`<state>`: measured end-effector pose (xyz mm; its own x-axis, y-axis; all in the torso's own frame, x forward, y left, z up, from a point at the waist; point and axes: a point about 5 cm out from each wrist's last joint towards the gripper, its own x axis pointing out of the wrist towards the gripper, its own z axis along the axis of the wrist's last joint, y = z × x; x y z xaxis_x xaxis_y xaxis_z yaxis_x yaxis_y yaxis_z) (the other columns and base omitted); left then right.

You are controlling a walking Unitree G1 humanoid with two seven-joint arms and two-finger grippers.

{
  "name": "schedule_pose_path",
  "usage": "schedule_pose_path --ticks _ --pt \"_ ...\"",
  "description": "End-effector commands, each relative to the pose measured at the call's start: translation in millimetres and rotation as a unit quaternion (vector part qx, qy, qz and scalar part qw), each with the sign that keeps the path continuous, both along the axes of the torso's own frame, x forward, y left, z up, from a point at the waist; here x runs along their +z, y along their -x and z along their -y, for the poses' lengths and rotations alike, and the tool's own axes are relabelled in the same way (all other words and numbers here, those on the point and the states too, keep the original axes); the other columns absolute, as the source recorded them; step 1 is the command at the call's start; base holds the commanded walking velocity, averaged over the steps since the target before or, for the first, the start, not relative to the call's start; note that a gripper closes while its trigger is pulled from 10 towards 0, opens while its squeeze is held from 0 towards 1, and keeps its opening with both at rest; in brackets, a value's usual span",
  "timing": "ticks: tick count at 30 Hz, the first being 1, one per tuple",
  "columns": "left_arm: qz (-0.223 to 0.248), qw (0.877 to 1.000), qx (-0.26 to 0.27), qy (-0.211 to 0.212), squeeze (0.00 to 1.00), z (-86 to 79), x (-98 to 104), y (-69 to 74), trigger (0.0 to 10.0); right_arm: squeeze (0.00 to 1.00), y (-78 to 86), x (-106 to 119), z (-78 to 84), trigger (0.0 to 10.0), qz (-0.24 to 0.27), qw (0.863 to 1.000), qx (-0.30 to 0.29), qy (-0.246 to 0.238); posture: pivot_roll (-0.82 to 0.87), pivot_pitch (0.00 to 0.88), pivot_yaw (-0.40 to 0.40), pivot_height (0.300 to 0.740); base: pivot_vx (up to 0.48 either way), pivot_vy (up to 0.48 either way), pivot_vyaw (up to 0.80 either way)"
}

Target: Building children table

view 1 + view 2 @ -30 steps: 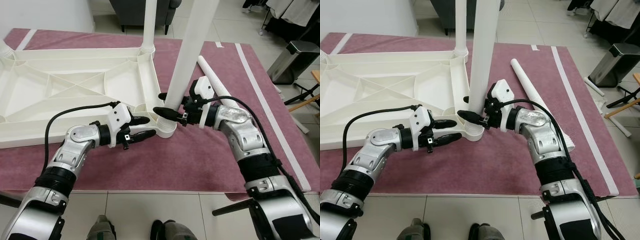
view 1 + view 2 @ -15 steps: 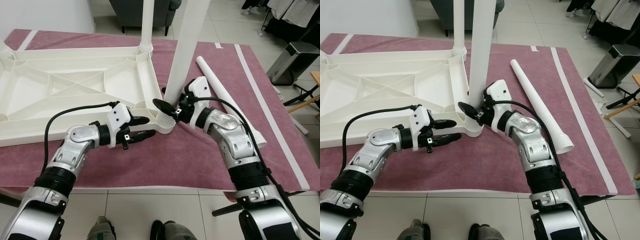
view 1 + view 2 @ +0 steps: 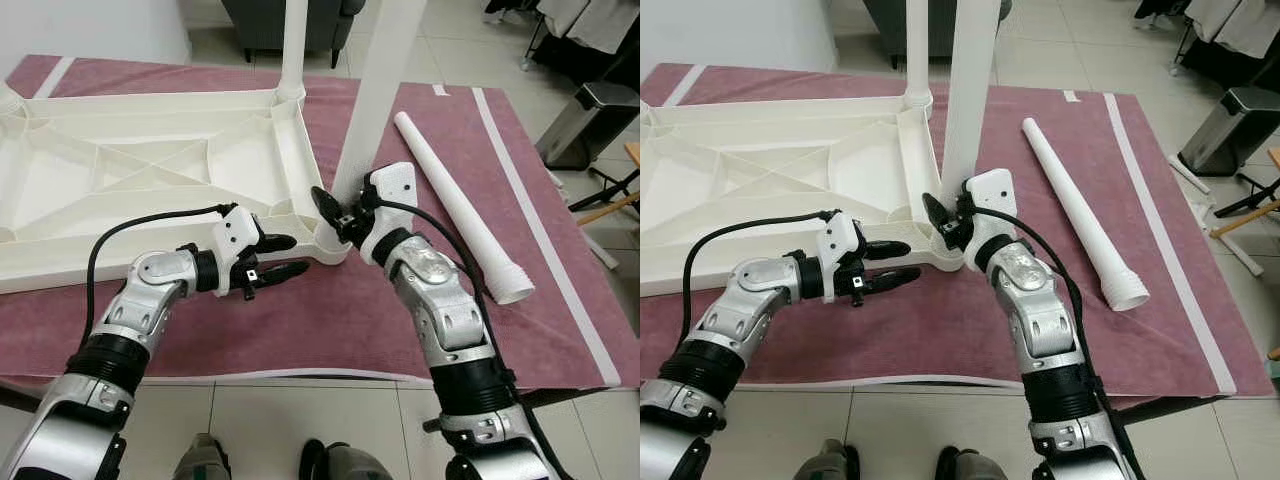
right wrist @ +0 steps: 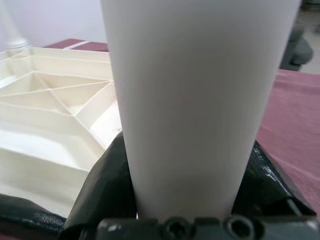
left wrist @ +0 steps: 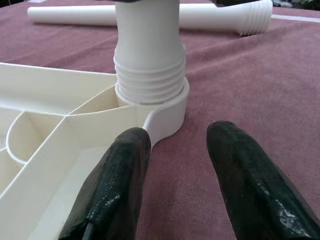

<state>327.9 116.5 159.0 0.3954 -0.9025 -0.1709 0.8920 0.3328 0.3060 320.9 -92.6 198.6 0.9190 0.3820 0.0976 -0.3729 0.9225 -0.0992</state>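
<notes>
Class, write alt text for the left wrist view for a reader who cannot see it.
A white table leg stands threaded into the corner socket of an upturned white tabletop on a maroon rug. The left gripper hovers open just before it; a loose leg lies behind.

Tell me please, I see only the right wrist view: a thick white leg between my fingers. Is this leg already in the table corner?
Observer: Yes. In the left wrist view the leg's ribbed end sits in the corner socket of the upturned table top.
Operator: Where is the left gripper?
Observer: The left gripper hovers open beside that socket, not touching it.
Operator: Are other legs left to mount?
Observer: One loose leg lies on the pink rug, to the right of your right gripper. Another leg already stands at the far corner.
</notes>
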Motion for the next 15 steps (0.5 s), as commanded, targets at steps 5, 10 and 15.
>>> schedule_pose_path --ticks 5,10,15 --pt "0.010 0.997 0.018 -0.075 0.00 -1.2 0 -7.8 10.0 0.00 3.1 -52 18.8 0.0 -0.126 0.986 -0.099 0.034 0.05 0.190 -0.018 0.740 0.000 0.000 0.00" --pt "0.045 0.991 0.020 -0.128 0.00 0.7 13 -13.1 10.0 0.00 11.3 -53 14.4 0.0 -0.126 0.980 -0.154 0.024 0.06 0.189 -0.018 0.740 0.000 0.000 0.00" --pt "0.050 0.987 0.027 -0.149 0.00 5.4 12 -14.9 10.0 0.00 13.8 -52 16.0 0.0 -0.122 0.974 -0.189 0.018 0.06 0.186 -0.019 0.740 0.000 0.000 0.00"
